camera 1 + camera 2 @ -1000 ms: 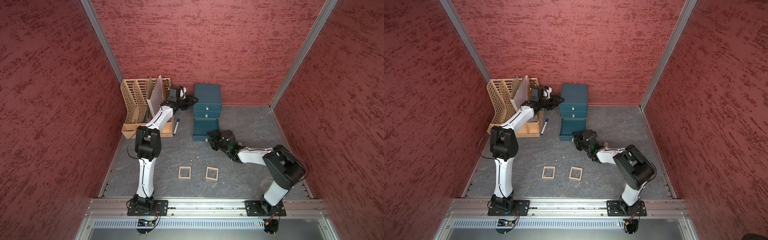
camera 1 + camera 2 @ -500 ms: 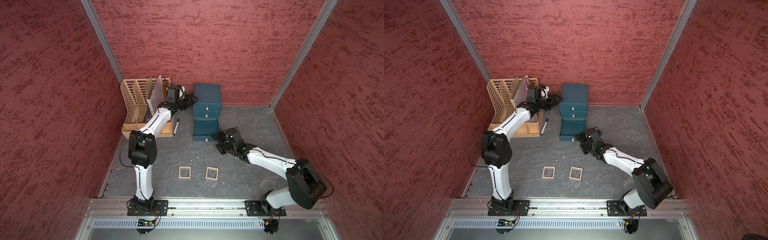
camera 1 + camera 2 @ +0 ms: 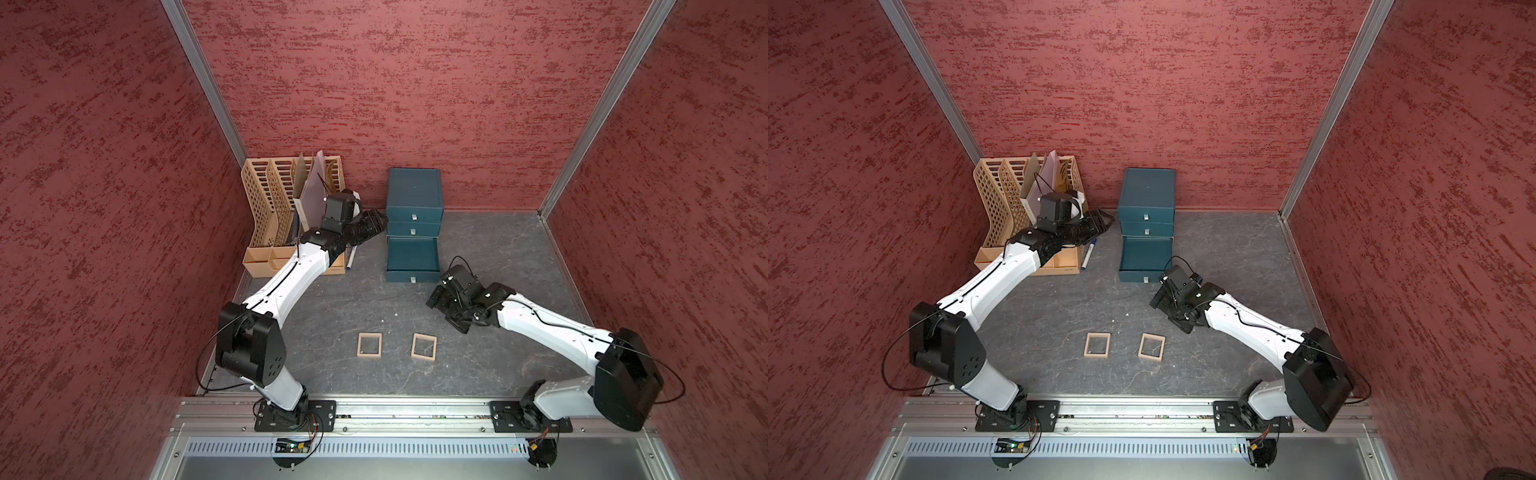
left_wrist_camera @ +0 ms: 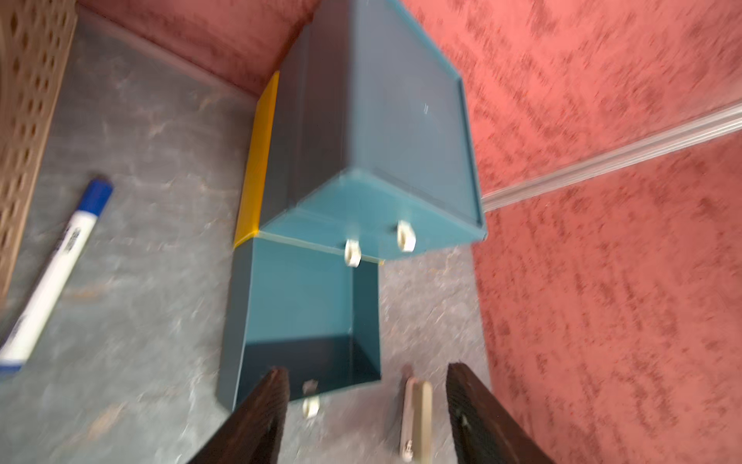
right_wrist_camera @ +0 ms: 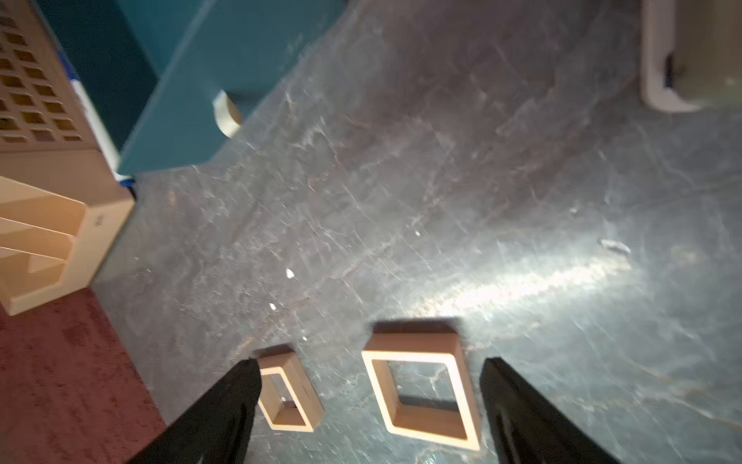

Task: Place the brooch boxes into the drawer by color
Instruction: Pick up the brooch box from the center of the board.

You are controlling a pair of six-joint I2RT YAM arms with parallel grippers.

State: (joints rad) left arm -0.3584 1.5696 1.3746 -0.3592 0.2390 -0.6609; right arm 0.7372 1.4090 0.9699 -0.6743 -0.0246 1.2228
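The right gripper (image 5: 371,360), its jaws now spread wide and empty, has backed off from the bottom drawer (image 3: 412,254), which stands pulled out and bare, ready for filling. Two beige brooch boxes (image 3: 369,345) lie flat on the counter (image 3: 498,249) just ahead of it. The left gripper (image 4: 365,367), jaws apart, hovers beside the chest (image 3: 413,189).

drawer (image 3: 414,192) dark teal | brooch boxes (image 3: 369,334) tan | walls (image 3: 395,83) mottled red
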